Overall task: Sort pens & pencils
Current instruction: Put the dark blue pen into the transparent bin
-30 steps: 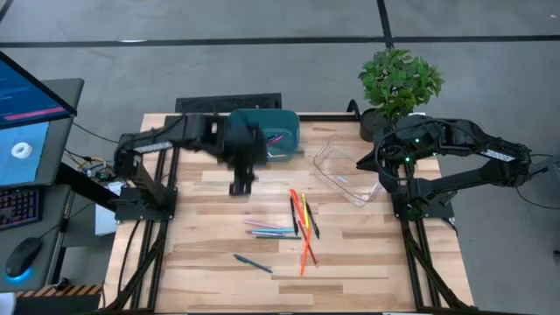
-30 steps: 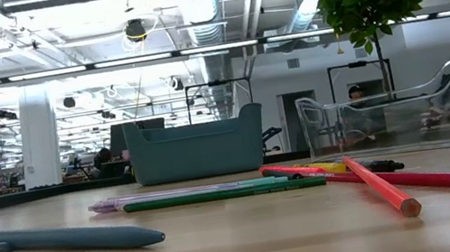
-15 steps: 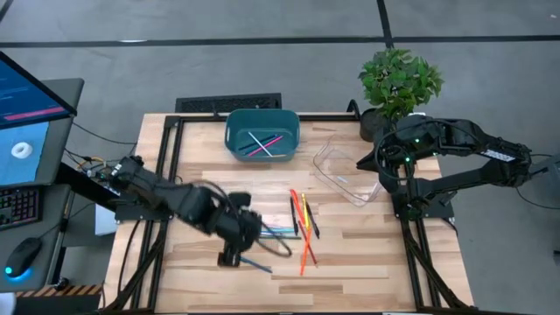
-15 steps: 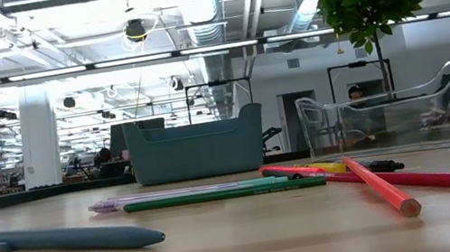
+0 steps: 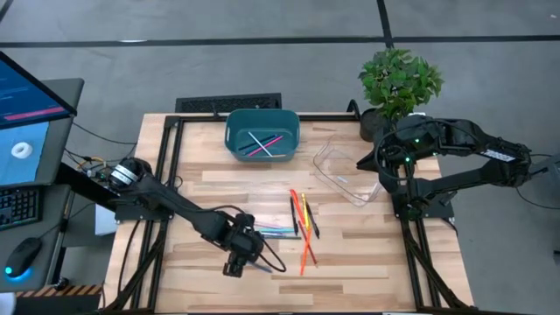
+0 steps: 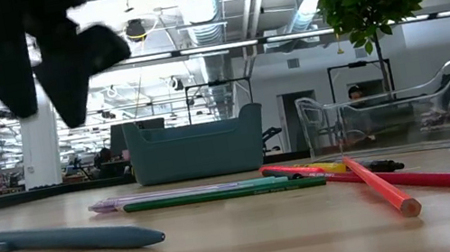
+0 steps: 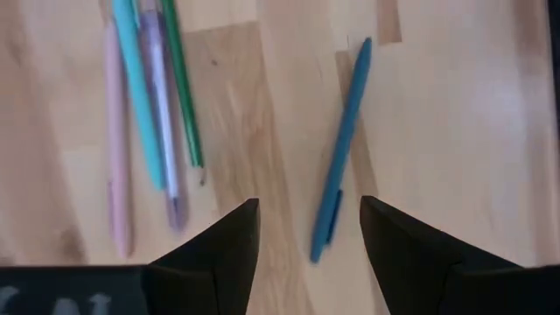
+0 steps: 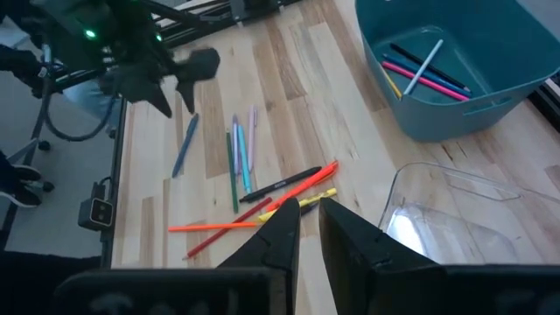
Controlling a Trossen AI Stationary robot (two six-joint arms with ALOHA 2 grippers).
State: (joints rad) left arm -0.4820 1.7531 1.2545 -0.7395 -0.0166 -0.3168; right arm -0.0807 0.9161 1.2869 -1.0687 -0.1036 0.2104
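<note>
From above, the left pincer hangs over the front part of the desk, right above a lone blue pen. Just behind it lies a row of pastel and green pens, and to their right a crossed heap of red, orange, yellow and black pencils. A few sorted sticks already lie in the teal bin at the back edge; the clear tray sits beside it to the right. The right arm waits folded over the desk's right rim, its pincer near the tray.

At desk height, the left pincer shows as two dark fingers spread apart, high over the blue pen, not touching it. The green pen and the orange pencil lie flat farther on.

From the left wrist, the fingers stand parted with the blue pen running lengthwise between them and away from the camera; its clip end is nearest. The pen looks light, rigid and smooth, so it may roll or pivot if pinched near a tip. A hold near its middle, across the barrel, seems safest.

From the right wrist, that arm's own pincer sits with its fingers nearly together, holding nothing, looking across the heap toward the bin.
</note>
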